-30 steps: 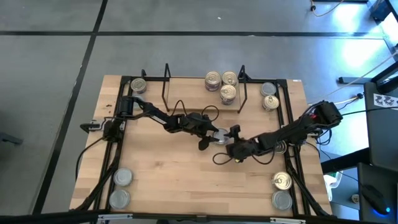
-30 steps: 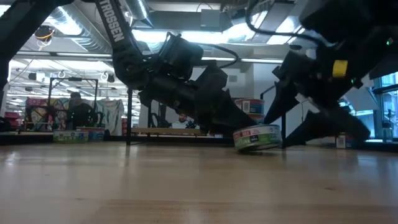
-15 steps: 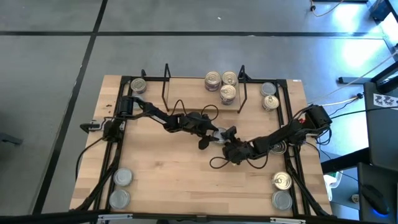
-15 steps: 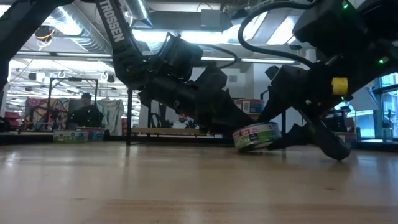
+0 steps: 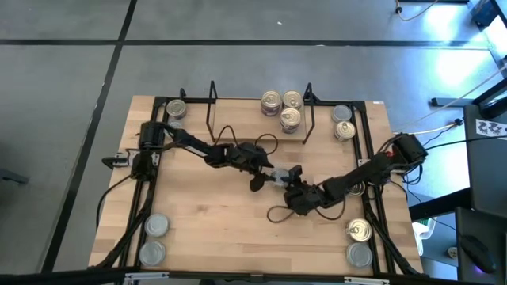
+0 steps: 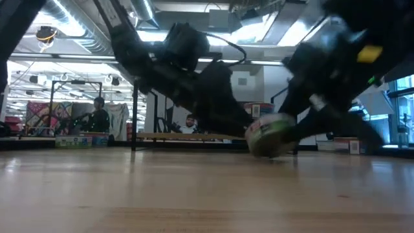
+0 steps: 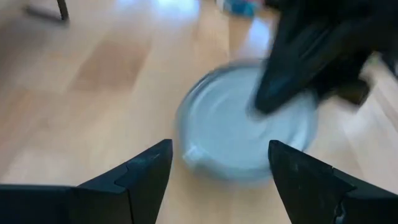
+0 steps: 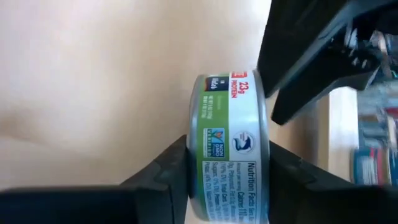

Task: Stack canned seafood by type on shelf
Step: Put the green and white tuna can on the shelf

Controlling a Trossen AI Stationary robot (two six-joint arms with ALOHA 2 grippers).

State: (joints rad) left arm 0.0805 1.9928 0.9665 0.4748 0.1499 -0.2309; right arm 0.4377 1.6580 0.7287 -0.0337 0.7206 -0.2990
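Note:
A short round can [image 8: 233,143] with a plain grey top [image 7: 245,134] and a green-and-white label sits at the table's middle, and my right gripper [image 5: 295,184] is shut on it. My left gripper [image 7: 221,168] stands open just left of the can [image 5: 275,175], which lies beyond its fingertips, apart from them. In the low view the can [image 6: 270,134] shows tilted between both grippers. The shelf [image 5: 212,115], with black wire end frames, stands at the far edge with three cans [image 5: 290,119] at its right end. My right gripper pinches the can across its two flat faces. One finger [image 7: 280,87] lies on the grey top and the other is on the opposite face [image 8: 198,155]. The fingers come from the table's right, slanting down. The can sits tilted; whether its lower edge touches the table I cannot tell.
Loose cans lie at the corners: two at far left [image 5: 176,109], two at far right [image 5: 342,123], two at near left [image 5: 154,237], two at near right [image 5: 360,241]. Another can [image 5: 356,188] shows under my right arm. Bare wood lies near the front middle.
My right gripper has moved toward the table's left onto the can and closed its fingers on it. My left gripper has risen and drawn back a little from the can. The can stays tilted and sits slightly higher than before.

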